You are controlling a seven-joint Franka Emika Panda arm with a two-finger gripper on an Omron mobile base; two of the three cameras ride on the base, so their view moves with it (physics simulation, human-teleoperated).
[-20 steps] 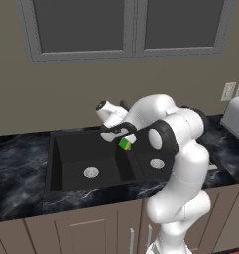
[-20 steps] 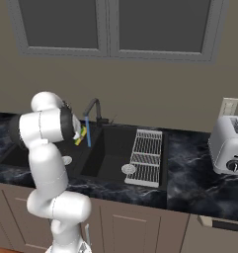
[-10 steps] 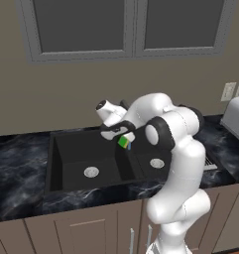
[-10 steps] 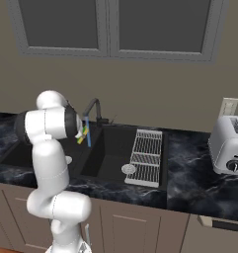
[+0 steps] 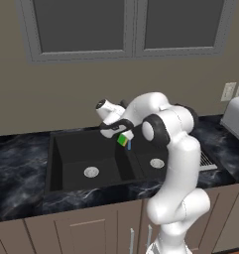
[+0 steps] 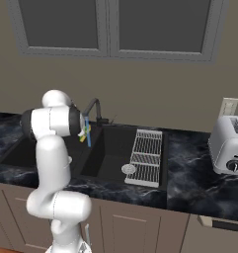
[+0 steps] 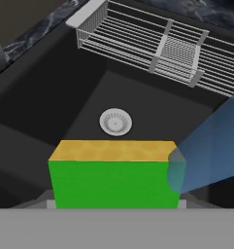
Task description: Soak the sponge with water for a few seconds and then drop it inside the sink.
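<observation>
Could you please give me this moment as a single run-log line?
phase: soaking | claw: shut on sponge | sponge: held over sink, water hitting its edge | next: probably release into basin

Sponge [image 7: 113, 177]: flat block, green face, yellow layer along one edge, held above the sink [image 5: 66, 171]. Water [image 7: 210, 151]: translucent blue stream, touching one end of sponge. Sink: matte black, two basins, a round silver drain in each.
</observation>
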